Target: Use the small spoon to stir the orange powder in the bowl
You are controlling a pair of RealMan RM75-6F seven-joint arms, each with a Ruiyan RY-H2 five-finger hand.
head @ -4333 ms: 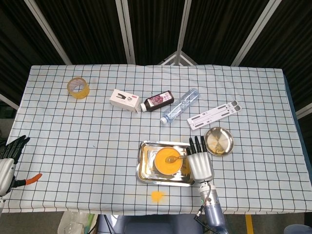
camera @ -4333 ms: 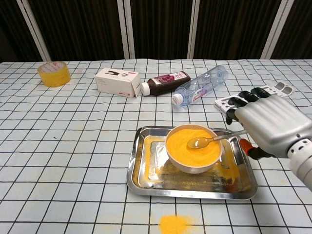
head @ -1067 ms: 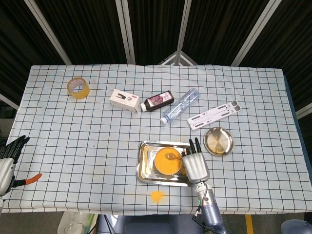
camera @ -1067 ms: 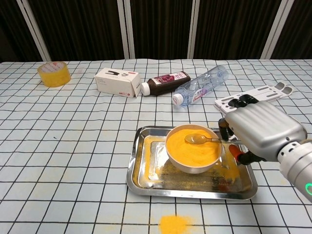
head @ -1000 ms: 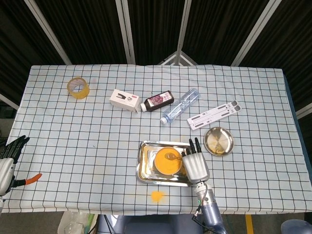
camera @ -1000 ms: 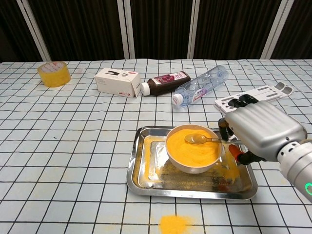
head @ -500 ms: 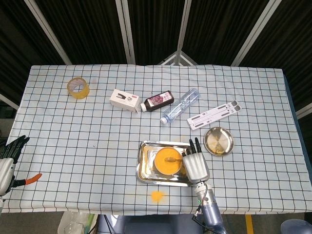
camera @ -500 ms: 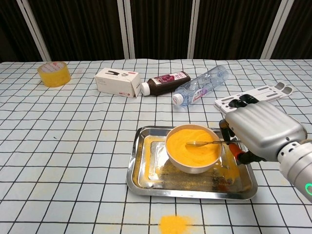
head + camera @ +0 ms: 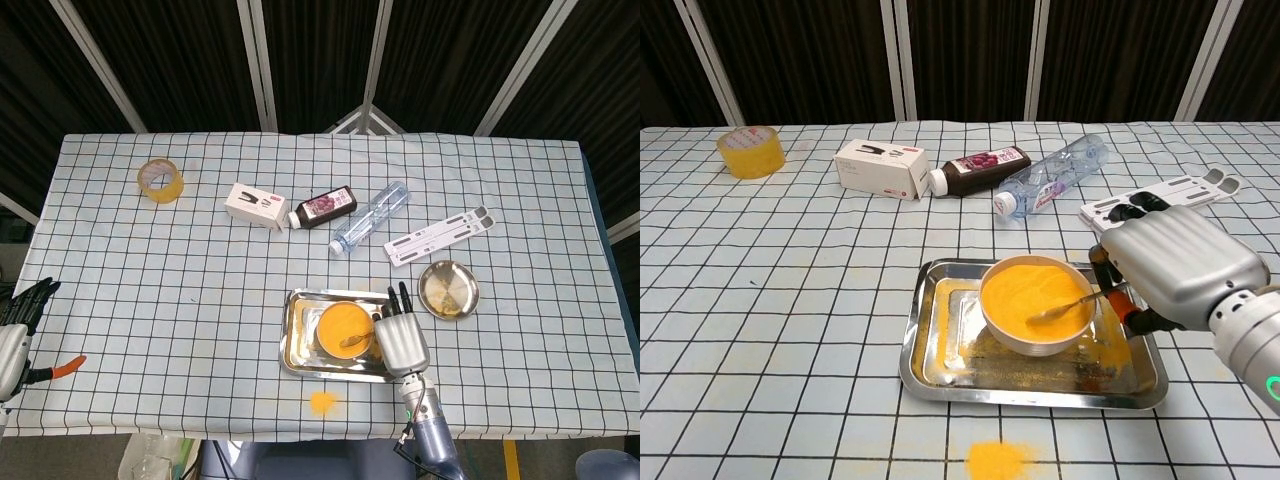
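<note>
Chest view: our right hand [image 9: 1175,262] pinches the spoon [image 9: 1068,303], handle slanting up toward it, tip down in the orange powder [image 9: 1032,290] of the bowl [image 9: 1035,338] on the tray [image 9: 940,372]. Only the head view shows our left hand [image 9: 22,305], fingers spread, at the table's edge.
</note>
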